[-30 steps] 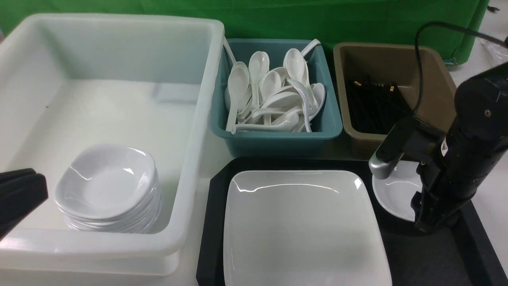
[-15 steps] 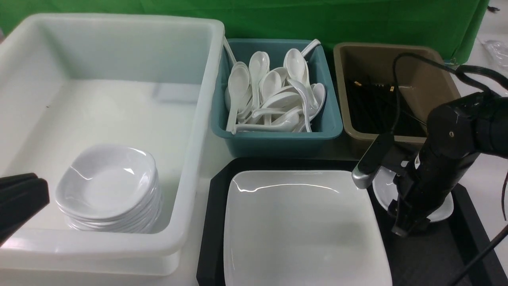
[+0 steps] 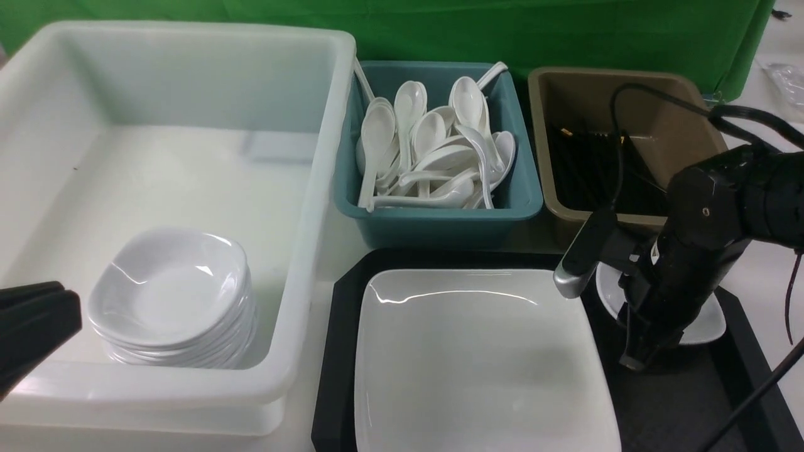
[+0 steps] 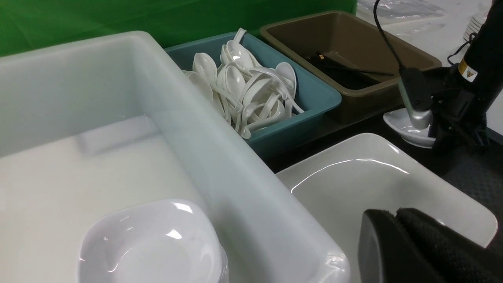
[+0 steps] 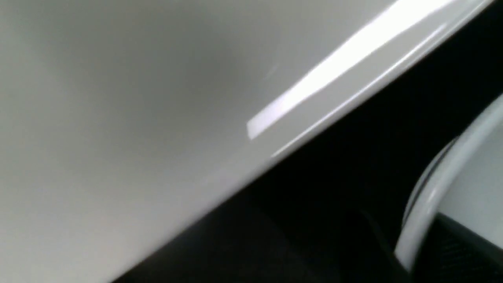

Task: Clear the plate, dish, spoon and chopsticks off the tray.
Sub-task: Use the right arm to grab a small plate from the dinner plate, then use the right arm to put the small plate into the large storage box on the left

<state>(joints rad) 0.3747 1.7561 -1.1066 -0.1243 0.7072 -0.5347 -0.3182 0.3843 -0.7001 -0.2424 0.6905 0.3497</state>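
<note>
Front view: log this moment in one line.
left gripper: shut | right gripper: closing on dish rim | dish: far right of tray | plate: on tray

We see a shiny white plate (image 3: 477,358) on a black tray (image 3: 672,408) with a tiny bumpy pattern. By the black right gripper (image 3: 631,361) is a white dish (image 3: 708,321). Beyond it, the chopsticks (image 3: 584,169) are black with gold bands, in a brown tub (image 3: 684,132). The spoons (image 3: 433,147) are white, their bin (image 3: 440,223) blue-green.

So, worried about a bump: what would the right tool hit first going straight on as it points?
Likely the floor of the tray, just below the right tool, which points down beside the dish rim; depth is unclear.
</note>
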